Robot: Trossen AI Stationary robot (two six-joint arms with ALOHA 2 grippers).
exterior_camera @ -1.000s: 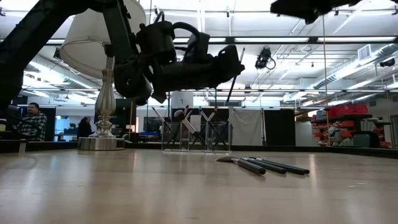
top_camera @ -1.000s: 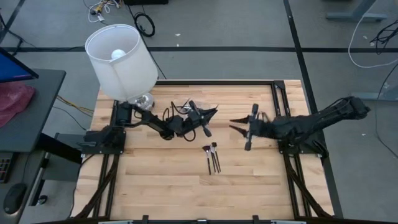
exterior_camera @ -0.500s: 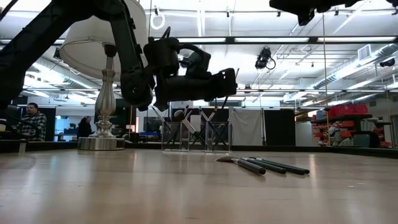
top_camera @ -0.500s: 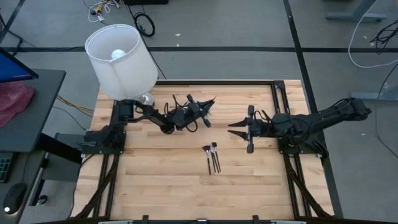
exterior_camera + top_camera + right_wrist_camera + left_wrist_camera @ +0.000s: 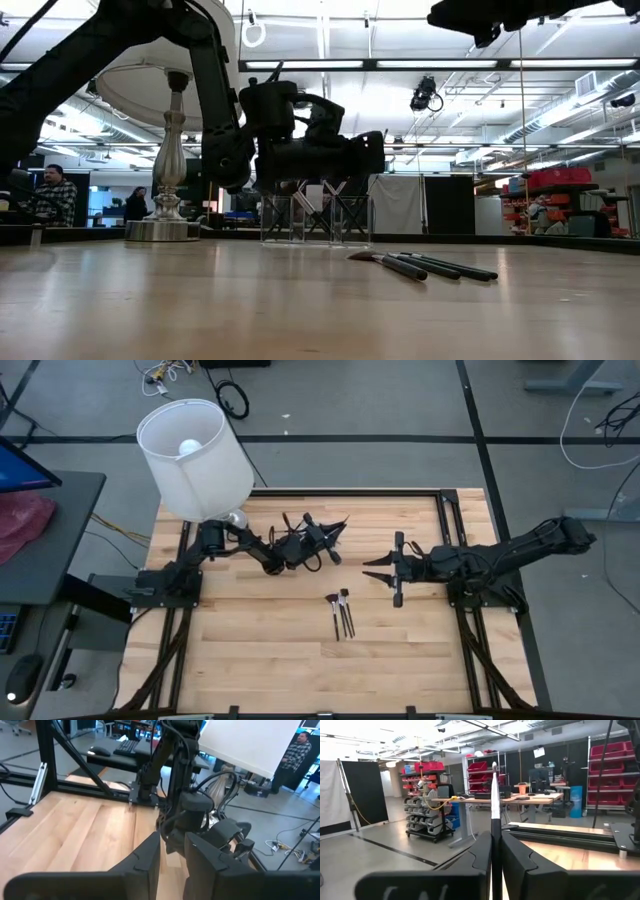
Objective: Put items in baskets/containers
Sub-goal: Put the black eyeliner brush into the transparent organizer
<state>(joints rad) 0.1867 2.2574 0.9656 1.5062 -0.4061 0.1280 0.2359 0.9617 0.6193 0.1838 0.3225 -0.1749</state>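
My left gripper [image 5: 326, 540] hovers at the table's far middle, shut on a thin dark makeup brush [image 5: 494, 795] that stands upright across its fingertips. In the low view it hangs just above the clear container [image 5: 315, 222], where several brushes stand leaning against the walls. Three more brushes [image 5: 342, 613] lie flat side by side on the wood at the table's middle, also seen as brushes [image 5: 425, 266] in the low view. My right gripper [image 5: 372, 569] is open, held above the table to the right of the lying brushes. My left gripper pinches the brush's slender handle [image 5: 494, 832] between its two fingers. The fingers lie across the handle, and the brush rises above the fingertips to its pale end [image 5: 494, 767]. The brush is lifted clear of the table.
A lamp with a white shade [image 5: 195, 455] and a silver base [image 5: 162, 230] stands at the far left corner. Black frame rails [image 5: 450, 540] run along the table's sides. Bare wood [image 5: 300, 660] fills the near half. A person [image 5: 48, 198] sits in the room behind.
My left gripper has moved toward the far edge and come down closer to the container, tipping from a slant to about level, still shut on the brush. My right gripper has barely moved. The three lying brushes have stayed put.
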